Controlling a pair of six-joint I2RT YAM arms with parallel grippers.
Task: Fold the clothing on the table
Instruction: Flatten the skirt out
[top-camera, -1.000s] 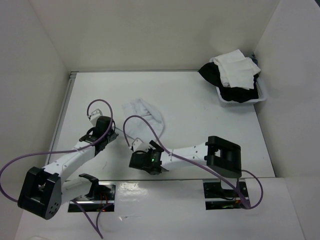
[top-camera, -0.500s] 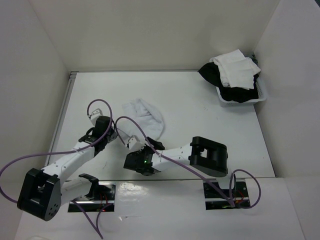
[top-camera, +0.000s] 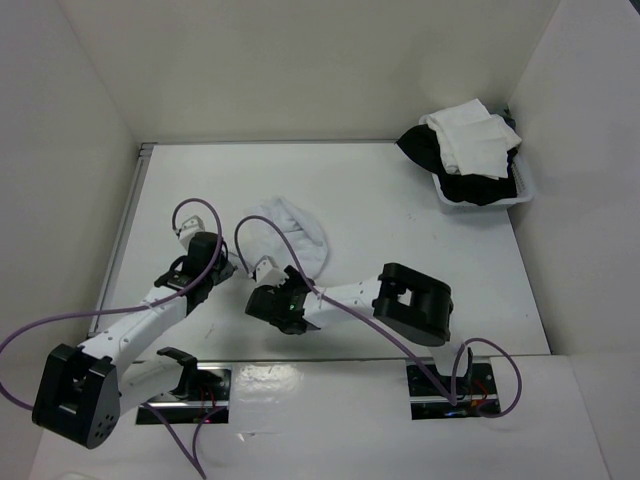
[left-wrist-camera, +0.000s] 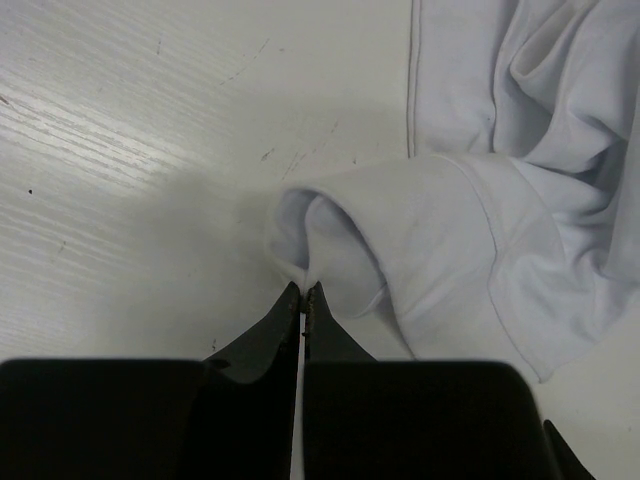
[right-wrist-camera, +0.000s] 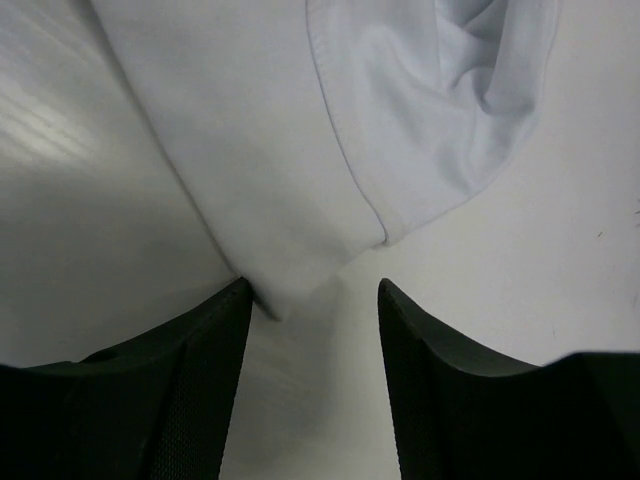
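The clothing (top-camera: 295, 232) is a small crumpled white garment lying left of the middle of the table (top-camera: 410, 245). In the left wrist view my left gripper (left-wrist-camera: 303, 288) is shut, with a pinch of the clothing's (left-wrist-camera: 450, 230) folded hem between its tips. From above, the left gripper (top-camera: 226, 268) sits at the garment's near-left edge. My right gripper (right-wrist-camera: 313, 288) is open low over the table. A corner of the clothing (right-wrist-camera: 260, 150) lies against the inner side of its left finger (right-wrist-camera: 215, 340). Seen from above, the right gripper (top-camera: 264, 282) is at the garment's near edge.
A white bin (top-camera: 527, 188) holding a heap of white and black garments (top-camera: 465, 145) stands at the far right. A grey metal strip (top-camera: 128, 230) runs along the table's left edge. White walls close in the left, back and right sides.
My right arm has swung left and forward to the garment's near edge, and its jaws have narrowed. My left gripper has stayed shut, nearly in place.
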